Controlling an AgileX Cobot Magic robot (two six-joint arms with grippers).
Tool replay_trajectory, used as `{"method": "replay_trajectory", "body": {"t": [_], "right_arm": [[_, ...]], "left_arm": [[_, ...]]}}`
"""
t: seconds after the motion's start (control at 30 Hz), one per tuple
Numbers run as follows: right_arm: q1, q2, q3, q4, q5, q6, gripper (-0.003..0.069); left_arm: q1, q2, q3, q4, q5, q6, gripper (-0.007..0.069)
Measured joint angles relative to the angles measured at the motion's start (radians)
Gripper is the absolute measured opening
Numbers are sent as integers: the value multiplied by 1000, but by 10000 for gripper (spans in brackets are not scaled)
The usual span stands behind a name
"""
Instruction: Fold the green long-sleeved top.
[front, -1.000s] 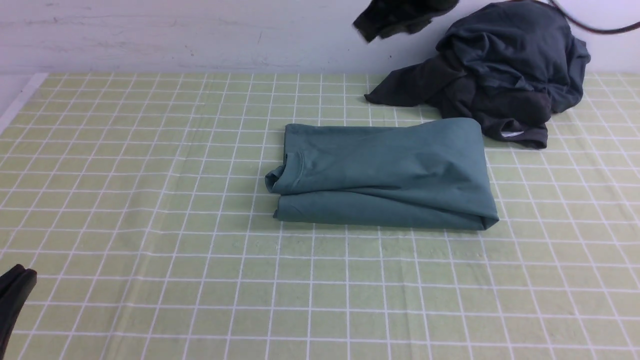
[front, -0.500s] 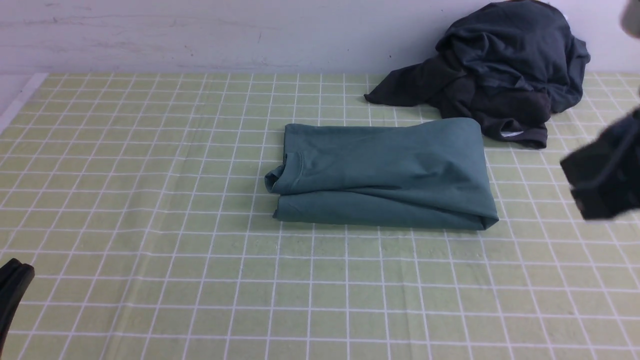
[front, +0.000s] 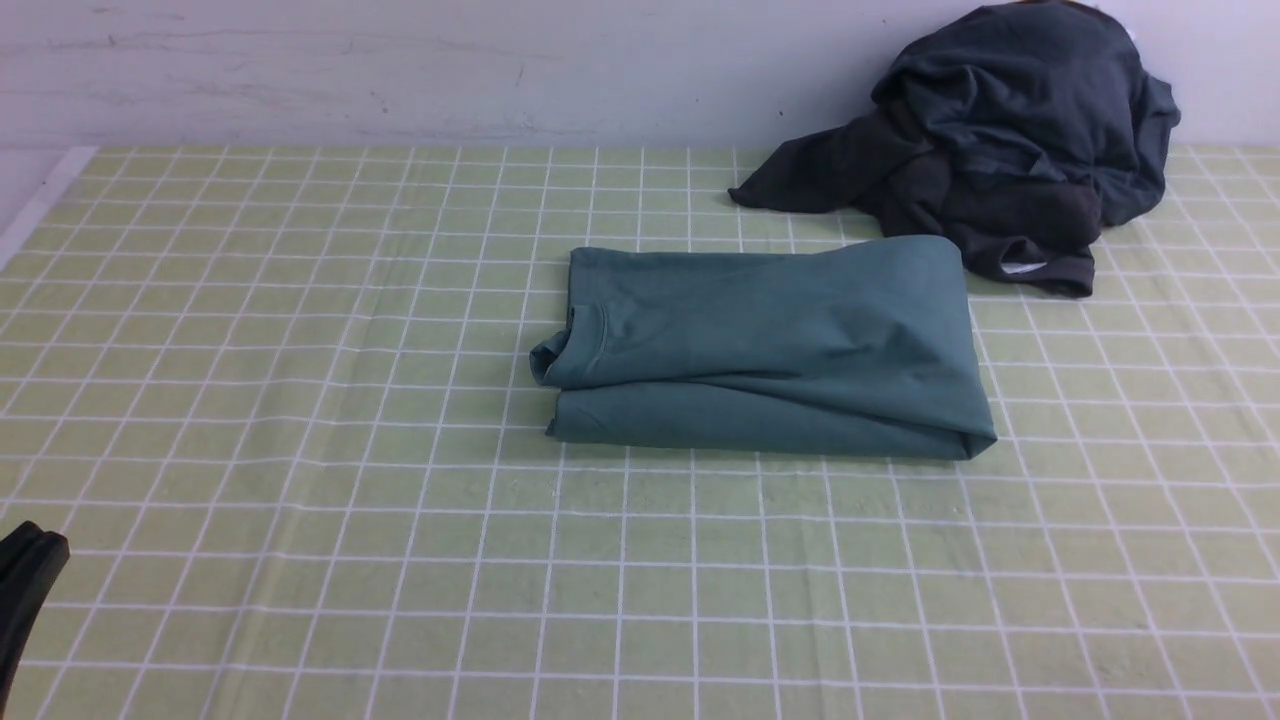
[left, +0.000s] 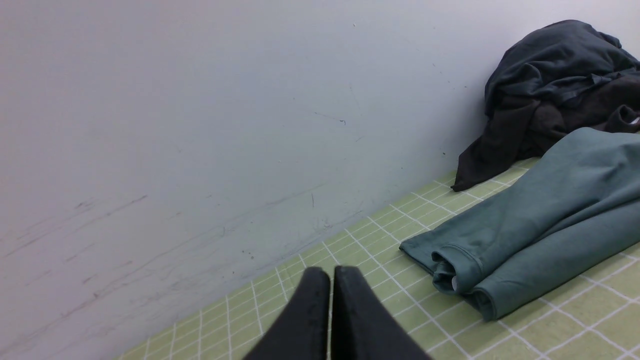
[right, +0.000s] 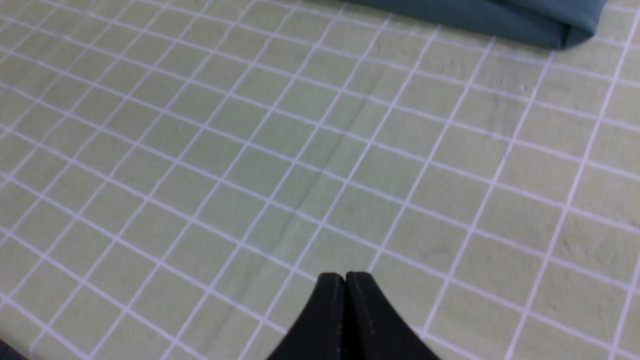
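Observation:
The green long-sleeved top (front: 770, 345) lies folded into a flat rectangle at the middle of the table, neck opening toward the left. It also shows in the left wrist view (left: 540, 225), and one corner of it shows in the right wrist view (right: 500, 17). My left gripper (front: 30, 550) is at the near left edge, shut and empty; its black fingers meet in the left wrist view (left: 332, 272). My right gripper is out of the front view; in the right wrist view (right: 345, 276) it is shut and empty above bare cloth, apart from the top.
A dark charcoal-grey garment (front: 1010, 140) lies crumpled at the back right against the wall, just behind the top; it shows in the left wrist view (left: 555, 85). The table (front: 300, 450) carries a light green checked cloth. A pale wall (front: 400, 70) runs along the back.
My right arm was high at the back a second ago, swung down past the right side, and has left the front view. The left gripper has hardly moved. The top has not moved.

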Motion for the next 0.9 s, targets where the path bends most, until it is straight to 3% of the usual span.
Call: {"method": "replay_trajectory", "body": {"t": [0.2,0.4,0.53,0.73,0.9], "right_arm": [[0,-129,88,28,-106,0,-11],[-3,-372,291,28,-348,-1,-11],[-62,-426,434,30,-389,-1,-11],[-293,-428,484,35,-503,-5,-11],[-559,-428,489,35,-532,-39,-11]], "left_arm": [[0,0,0,0,0,-1,-3],[0,0,0,0,-1,-1,-3],[-1,0,0,0,-2,-1,-3],[-1,-1,0,0,-1,-1,-3],[-1,-1,0,0,-1,-1,-3]]}}
